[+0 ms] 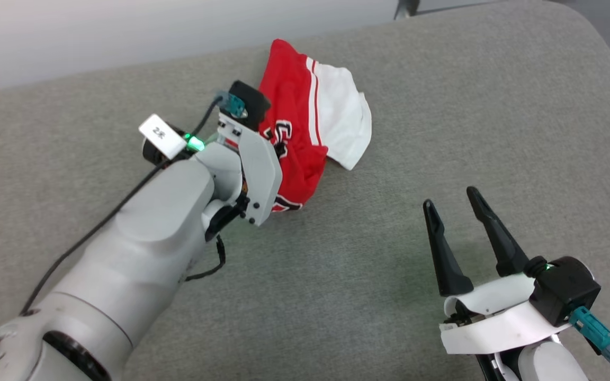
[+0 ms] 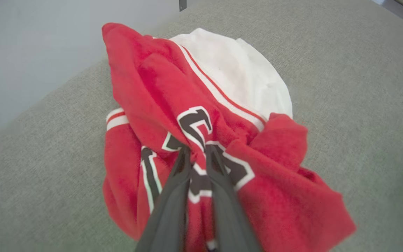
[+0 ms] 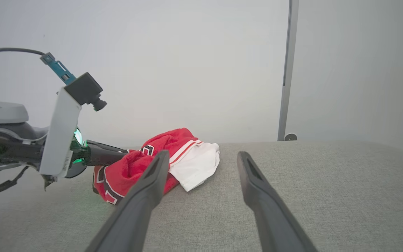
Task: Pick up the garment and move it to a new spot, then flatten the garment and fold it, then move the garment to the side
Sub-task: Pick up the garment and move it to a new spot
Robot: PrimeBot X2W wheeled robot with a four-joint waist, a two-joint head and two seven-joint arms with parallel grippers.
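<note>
Grey bench (image 1: 442, 106) carried the bunched shirt (image 1: 294, 90); my left pincer (image 2: 198, 150) pinched its lettered fold, my right pincer (image 1: 449, 197) hung spread nearby.

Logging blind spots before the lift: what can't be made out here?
- Lettering on the garment: crumpled folds hide most of it, left wrist and head views.
- Left claw fingertips: buried in cloth, left wrist view; behind its own wrist, head view.
- Garment's underside: against the grey surface, every view.
</note>
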